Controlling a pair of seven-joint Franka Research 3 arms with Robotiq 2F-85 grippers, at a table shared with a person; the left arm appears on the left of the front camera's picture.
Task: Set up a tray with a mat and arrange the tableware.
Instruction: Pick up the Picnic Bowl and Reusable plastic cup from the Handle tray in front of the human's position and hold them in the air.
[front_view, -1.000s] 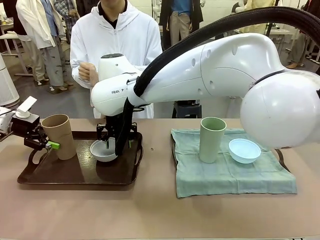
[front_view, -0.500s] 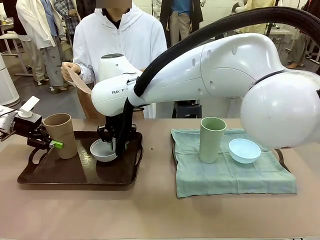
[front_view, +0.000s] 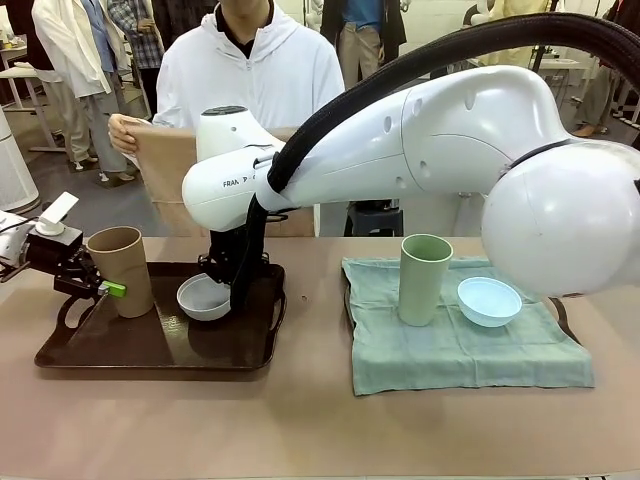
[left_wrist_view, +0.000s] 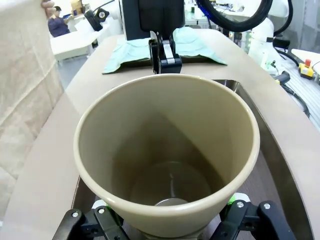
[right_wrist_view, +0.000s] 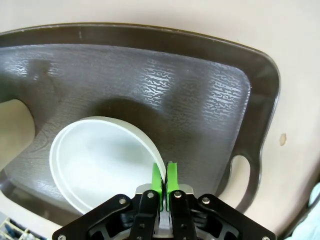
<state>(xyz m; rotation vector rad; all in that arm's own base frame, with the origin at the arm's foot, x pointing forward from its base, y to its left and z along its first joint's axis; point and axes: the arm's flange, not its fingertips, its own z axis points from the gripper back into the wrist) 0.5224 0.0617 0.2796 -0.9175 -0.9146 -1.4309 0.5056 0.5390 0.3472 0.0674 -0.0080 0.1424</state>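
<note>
Jaws of the right gripper (right_wrist_view: 164, 174) pinch the rim of the white bowl (right_wrist_view: 100, 160), holding it tilted over the middle of the dark brown tray (front_view: 150, 345). At the tray's left end, the left gripper (front_view: 100, 288) clamps the tan tumbler (front_view: 122, 270) by its sides, mouth up. Well apart to the right, the pale green tumbler (front_view: 425, 278) and the light blue bowl (front_view: 489, 301) stand on a green cloth (front_view: 460, 350). Across the table, a person's hand (front_view: 122, 133) holds up a tan mat (front_view: 165, 165).
</note>
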